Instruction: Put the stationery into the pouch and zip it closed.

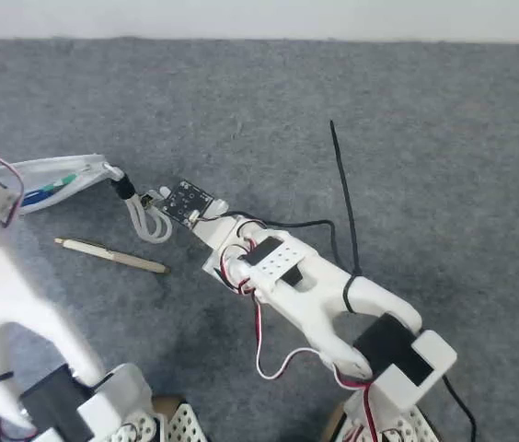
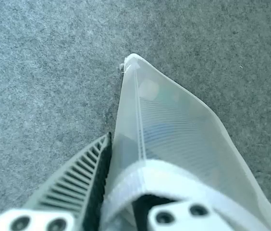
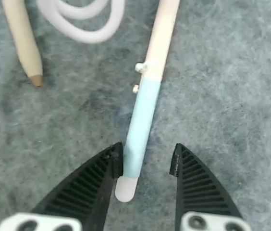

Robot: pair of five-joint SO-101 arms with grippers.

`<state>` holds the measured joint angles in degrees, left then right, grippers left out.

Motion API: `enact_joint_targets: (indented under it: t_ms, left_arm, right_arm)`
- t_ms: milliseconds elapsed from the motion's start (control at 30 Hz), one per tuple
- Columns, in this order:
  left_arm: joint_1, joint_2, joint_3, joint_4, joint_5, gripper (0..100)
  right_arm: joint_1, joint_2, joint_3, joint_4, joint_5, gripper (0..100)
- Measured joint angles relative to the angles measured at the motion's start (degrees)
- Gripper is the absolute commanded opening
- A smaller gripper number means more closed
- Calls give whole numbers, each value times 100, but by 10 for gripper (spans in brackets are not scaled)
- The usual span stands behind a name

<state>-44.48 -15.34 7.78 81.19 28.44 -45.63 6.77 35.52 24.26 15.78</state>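
Note:
The translucent white pouch (image 1: 57,180) lies at the far left with green and blue items inside; a black zip end (image 1: 123,187) and a white cord loop (image 1: 147,221) trail from it. My left gripper (image 2: 126,192) is shut on the pouch (image 2: 174,130) at one edge. My right gripper (image 3: 147,149) is open low over the carpet, its jaws either side of the end of a light blue and cream pen (image 3: 142,110); one finger (image 3: 102,178) touches it. A cream pen (image 1: 112,255) lies loose beside the loop.
Grey carpet covers the table. A thin black strip (image 1: 344,198) sticks out from the right arm (image 1: 278,267) toward the far side. Both arm bases stand at the near edge. The cream pen's brown tip (image 3: 35,79) and the cord loop (image 3: 82,21) lie just beyond the right gripper.

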Motion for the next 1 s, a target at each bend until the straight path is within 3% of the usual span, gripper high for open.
enact_joint_targets:
  t_ms: [333, 633, 1000]
  left_arm:
    - [0, 0, -9, 0, 0, 12]
    - [0, 0, -9, 0, 0, 12]
    - [0, 0, -9, 0, 0, 12]
  right_arm:
    - [0, 580, -1002, 1363, 0, 165]
    - [35, 774, -1222, 1503, 0, 8]
    - [167, 774, -1459, 2189, 0, 6]
